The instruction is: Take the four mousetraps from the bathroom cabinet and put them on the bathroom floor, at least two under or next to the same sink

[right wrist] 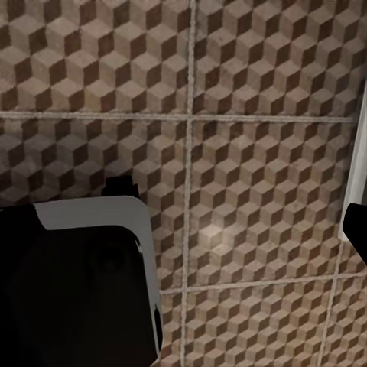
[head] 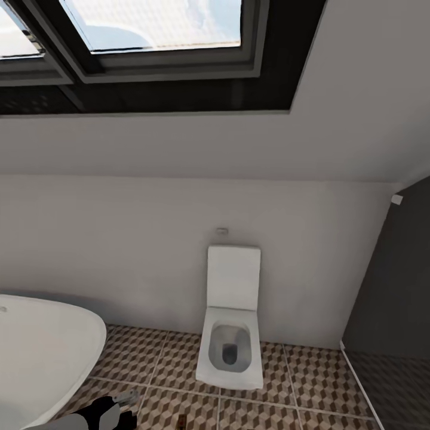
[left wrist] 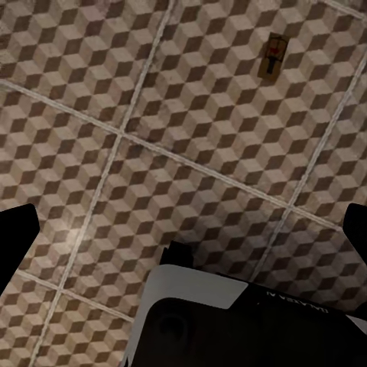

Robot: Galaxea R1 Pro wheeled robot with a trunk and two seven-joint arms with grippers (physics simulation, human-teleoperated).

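One mousetrap [left wrist: 274, 55], small, flat and dark brown with wire parts, lies on the cube-pattern bathroom floor [left wrist: 115, 99]. My left gripper [left wrist: 183, 229] hangs open well above the tiles, apart from the trap, with nothing between its fingers [left wrist: 15, 237]. A small brown speck [head: 182, 419] at the head view's lower edge may be the same trap. The right gripper [right wrist: 191, 225] also stands open over bare tiles [right wrist: 252, 69], holding nothing. The cabinet and the sink are out of view.
A white toilet [head: 230, 334] stands against the pale wall ahead. The rounded white bathtub [head: 42, 352] is at the left, close to my left arm [head: 107, 413]. The dark shower wall [head: 394, 280] is at the right. A window sits overhead.
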